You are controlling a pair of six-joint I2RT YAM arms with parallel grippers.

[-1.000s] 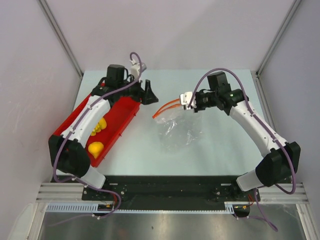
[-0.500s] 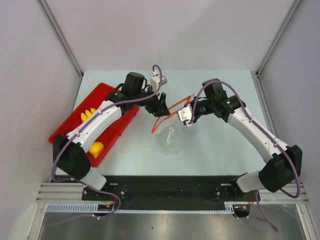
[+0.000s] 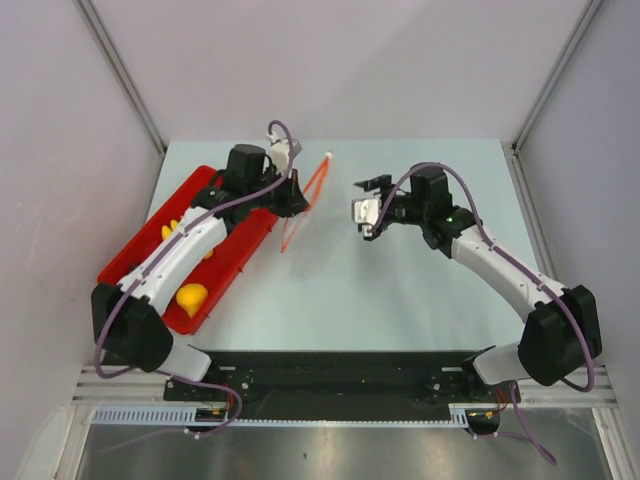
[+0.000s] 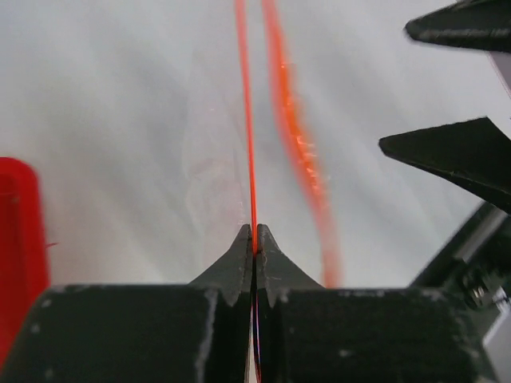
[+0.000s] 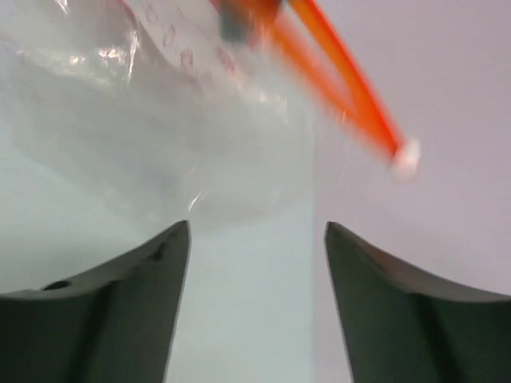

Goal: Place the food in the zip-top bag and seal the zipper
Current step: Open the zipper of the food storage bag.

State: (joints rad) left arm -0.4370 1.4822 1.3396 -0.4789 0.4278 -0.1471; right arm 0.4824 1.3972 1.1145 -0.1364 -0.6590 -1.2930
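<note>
While our left gripper (image 4: 255,239) pinches the thin red-orange zipper strip (image 4: 247,120), we hang the clear crinkly bag (image 5: 160,144) right of the red plastic tray (image 3: 248,238) for loading; our right gripper (image 5: 255,239) stands open.

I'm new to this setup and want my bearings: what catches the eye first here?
The bright orange zipper stands out, pinched in the shut left gripper just right of the red tray, with the clear bag attached. The right gripper faces it, open and empty. Yellow fruit lies in the tray.
</note>
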